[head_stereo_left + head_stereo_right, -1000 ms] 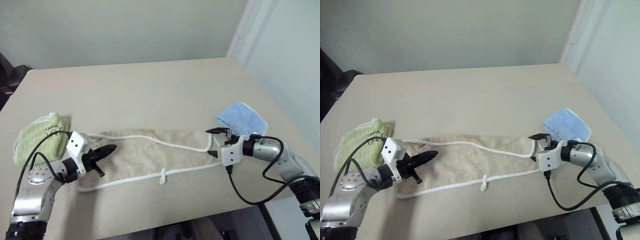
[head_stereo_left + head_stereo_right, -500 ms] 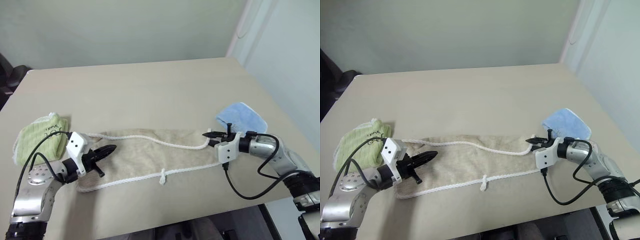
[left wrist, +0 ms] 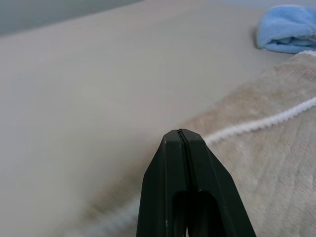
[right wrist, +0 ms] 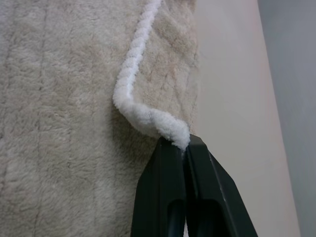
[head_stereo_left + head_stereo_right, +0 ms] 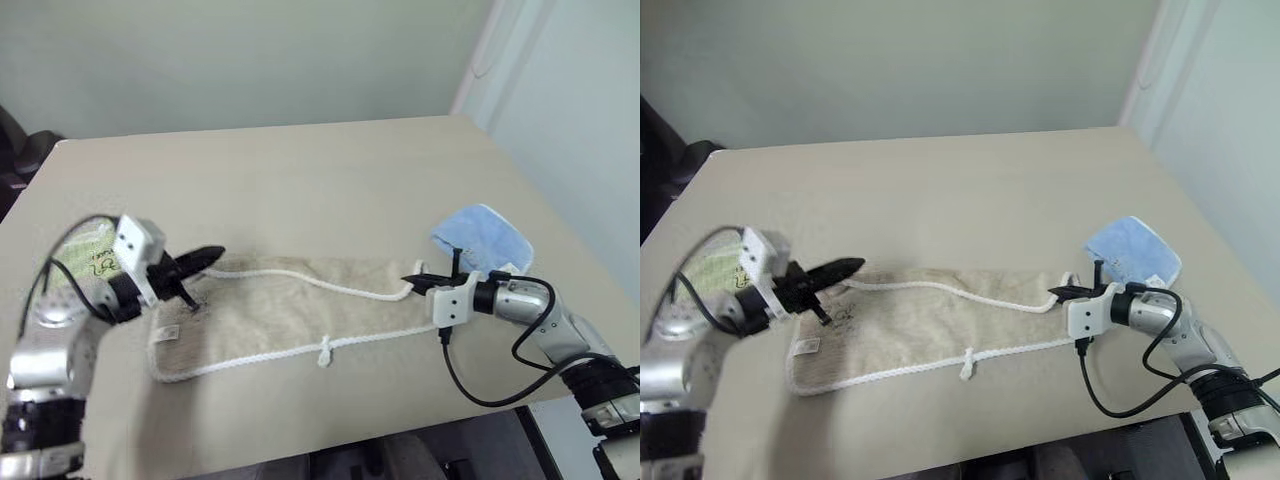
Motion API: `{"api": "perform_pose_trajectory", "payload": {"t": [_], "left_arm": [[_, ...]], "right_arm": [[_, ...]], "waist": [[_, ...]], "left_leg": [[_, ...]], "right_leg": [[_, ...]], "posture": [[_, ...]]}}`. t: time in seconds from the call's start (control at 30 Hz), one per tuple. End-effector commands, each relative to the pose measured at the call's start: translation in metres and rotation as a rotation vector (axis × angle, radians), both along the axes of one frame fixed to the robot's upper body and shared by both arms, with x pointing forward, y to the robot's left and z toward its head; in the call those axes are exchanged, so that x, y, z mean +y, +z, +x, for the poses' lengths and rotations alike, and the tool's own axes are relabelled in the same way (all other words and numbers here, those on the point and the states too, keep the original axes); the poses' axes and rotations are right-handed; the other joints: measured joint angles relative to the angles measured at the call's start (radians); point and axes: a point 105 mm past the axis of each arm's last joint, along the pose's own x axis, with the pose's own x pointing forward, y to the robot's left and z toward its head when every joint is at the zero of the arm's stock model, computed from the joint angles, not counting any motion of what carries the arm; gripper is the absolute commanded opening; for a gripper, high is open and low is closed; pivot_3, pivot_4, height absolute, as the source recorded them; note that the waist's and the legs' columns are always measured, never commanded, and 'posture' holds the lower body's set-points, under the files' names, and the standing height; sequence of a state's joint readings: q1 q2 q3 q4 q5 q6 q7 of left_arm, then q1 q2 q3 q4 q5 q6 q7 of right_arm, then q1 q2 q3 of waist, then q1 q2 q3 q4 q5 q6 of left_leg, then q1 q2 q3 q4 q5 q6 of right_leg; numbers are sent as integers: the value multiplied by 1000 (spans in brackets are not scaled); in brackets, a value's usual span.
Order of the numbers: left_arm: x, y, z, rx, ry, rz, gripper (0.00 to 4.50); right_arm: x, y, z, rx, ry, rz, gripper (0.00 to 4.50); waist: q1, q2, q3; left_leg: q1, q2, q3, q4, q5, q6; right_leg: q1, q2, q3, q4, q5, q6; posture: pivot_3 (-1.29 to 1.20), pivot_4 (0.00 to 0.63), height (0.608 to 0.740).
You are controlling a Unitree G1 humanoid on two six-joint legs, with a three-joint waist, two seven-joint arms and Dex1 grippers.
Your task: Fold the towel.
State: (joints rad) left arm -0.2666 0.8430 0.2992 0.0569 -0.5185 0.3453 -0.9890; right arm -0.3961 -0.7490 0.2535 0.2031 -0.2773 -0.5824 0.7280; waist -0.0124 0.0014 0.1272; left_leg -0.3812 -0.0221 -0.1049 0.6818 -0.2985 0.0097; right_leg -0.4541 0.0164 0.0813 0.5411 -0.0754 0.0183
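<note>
Left eye view: since a second ago the left gripper [image 5: 212,256], jaws together and empty, has lifted off the towel's [image 5: 290,310] left end. The right gripper [image 5: 408,281], then open, has clamped onto the white cord [image 4: 148,118] at the right end. The towel lies along the table's [image 5: 300,180] near edge. Black writing on the green cloth [image 5: 85,262] is unreadable.

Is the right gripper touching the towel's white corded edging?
Touching. The right wrist view shows the right gripper shut on the towel's white corded edging.
</note>
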Motion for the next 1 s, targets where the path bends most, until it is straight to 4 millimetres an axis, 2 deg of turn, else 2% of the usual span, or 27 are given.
{"api": "perform_pose_trajectory", "payload": {"t": [0.03,0.17,0.37,0.43,0.53,0.73,0.77,0.8,1.0], "left_arm": [[6,17,4,-13,-60,49,0],[15,22,11,27,-132,187,0],[32,14,20,175,-233,369,0],[37,18,24,207,-243,424,0],[35,31,26,265,-292,430,528],[41,37,31,333,-294,639,2489],[41,38,32,351,-293,668,2949],[42,40,32,361,-295,702,3168],[45,41,31,411,-326,853,3168]], "right_arm": [[3,13,1,-41,1,35,30],[4,13,2,-36,-17,55,30],[4,10,7,-34,-31,51,30],[4,10,9,-35,-35,53,30],[4,9,12,-34,-39,54,0],[6,6,15,-15,-45,60,0],[6,6,17,-14,-46,59,0],[6,5,18,-12,-46,58,0],[10,4,22,-7,-40,55,0]], "waist": [[-1,0,0],[0,0,0],[1,0,0],[4,-1,0],[5,-2,-1],[4,-2,-1],[5,-2,-1],[4,-2,-1],[5,-2,-1]], "left_leg": [[0,0,0,0,0,0],[0,0,0,0,0,0],[-1,0,0,0,0,1],[-2,0,0,0,0,1],[-4,0,-1,0,1,3],[-4,0,-1,-1,0,4],[-4,0,-1,-1,0,4],[-4,-1,-1,-1,0,4],[-5,-1,-1,0,1,5]], "right_leg": [[0,0,0,0,0,0],[-1,0,0,0,1,-1],[-2,-1,0,-1,3,-3],[-3,-1,0,-1,3,-3],[-4,-1,0,-1,3,-2],[-4,-1,0,-2,2,1],[-4,-1,0,-2,2,2],[-4,-1,0,-3,2,2],[-4,-1,0,-3,2,4]], "posture": [[0,150,740],[0,150,740],[0,150,740],[0,150,740],[0,150,740],[0,150,740],[0,150,740],[0,150,740],[0,150,740]]}}
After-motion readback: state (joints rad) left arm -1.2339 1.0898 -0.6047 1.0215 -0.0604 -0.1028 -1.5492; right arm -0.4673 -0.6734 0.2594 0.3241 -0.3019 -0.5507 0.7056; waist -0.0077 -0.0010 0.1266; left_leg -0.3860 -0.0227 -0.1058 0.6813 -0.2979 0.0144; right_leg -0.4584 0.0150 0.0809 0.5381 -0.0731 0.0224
